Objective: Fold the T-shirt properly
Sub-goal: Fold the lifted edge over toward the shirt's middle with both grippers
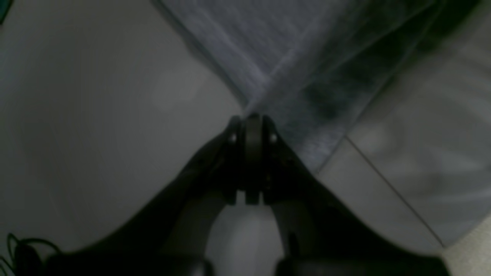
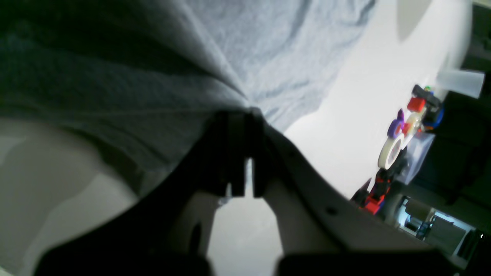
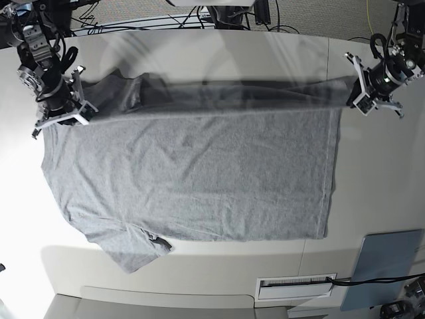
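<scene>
While both arms sit at the far side of the table (image 3: 372, 199) in the base view, going left to right: the right gripper (image 3: 61, 109) is at that view's left, jaws clenched on the T-shirt (image 3: 192, 179) at its far corner on the sleeve end, and the right wrist view confirms it, fingers closed with grey cloth bunched right at the tips of the right gripper (image 2: 245, 113). Cloth spreads away from those fingers toward the near side and toward the other arm. Most of the shirt lies flat on the table, long axis running left-right across the base view, one sleeve (image 3: 129, 249) sticking out at the near left. Far edge is lifted and stretched as a blurred band between the two grippers, so it looks taut and off the surface, motion blur there. At the view's right, the left gripper (image 3: 370, 86) is clamped on the far hem-end corner; the left wrist view shows closed jaws with a fabric corner meeting the tips of the left gripper (image 1: 253, 117). Each arm is nearest its own corner, well apart from the other. Likely next step: lower the held far edge flat onto the table at the far side, keeping both corners level, and let go. Grey-blue panel (image 3: 388, 259) lies near right, apart from the shirt.
</scene>
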Available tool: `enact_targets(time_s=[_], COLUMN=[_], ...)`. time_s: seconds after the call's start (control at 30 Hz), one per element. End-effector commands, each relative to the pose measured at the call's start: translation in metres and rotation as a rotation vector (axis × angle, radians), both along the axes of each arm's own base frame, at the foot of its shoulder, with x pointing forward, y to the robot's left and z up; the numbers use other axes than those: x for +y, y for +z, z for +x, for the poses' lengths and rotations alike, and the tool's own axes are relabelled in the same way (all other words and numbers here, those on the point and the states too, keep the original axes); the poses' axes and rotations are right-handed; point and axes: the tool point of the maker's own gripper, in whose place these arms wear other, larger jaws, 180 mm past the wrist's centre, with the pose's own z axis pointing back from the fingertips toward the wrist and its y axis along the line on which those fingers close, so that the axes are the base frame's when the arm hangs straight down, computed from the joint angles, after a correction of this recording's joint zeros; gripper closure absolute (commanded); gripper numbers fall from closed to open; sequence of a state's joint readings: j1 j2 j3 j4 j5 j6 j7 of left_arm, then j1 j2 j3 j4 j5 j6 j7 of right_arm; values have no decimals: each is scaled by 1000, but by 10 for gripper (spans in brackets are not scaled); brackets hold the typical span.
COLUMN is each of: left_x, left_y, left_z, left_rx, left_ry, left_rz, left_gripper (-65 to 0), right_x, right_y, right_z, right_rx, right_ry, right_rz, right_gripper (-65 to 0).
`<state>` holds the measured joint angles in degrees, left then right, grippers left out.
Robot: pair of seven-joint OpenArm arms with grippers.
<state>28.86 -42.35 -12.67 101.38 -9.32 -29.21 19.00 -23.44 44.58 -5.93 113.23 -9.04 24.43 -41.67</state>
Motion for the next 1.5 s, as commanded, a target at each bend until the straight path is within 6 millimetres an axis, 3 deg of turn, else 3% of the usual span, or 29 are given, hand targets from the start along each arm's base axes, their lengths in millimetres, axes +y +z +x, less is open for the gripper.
enact_targets(time_s=[0.0,0.13,0.33,0.53,0.77,1.1,1.47], left_x=[6,13,17,11,9,8,7], left_y=[10,7,3,9,19,15,27], left_z=[9,13,11,17,35,48,69], left_rx=[-37,-34,-23,-51,-98,-99,-145], left_ry=[1,18,29,4,7,38,54], left_rz=[16,19,19,-5,-14,-92,-154], left_gripper=[0,0,0,0,0,0,0], right_x=[1,15,11,8,9,7,-3], right_y=[10,7,1,8,9,9,16], right_z=[10,18,33,48,48,48,53], right_rx=[-37,-41,-41,-76,-79,-78,-123], right_ry=[20,60,53,47,50,45,4], right_rz=[-15,-14,-26,-22,-20,-25,-69], right_gripper=[0,0,0,0,0,0,0])
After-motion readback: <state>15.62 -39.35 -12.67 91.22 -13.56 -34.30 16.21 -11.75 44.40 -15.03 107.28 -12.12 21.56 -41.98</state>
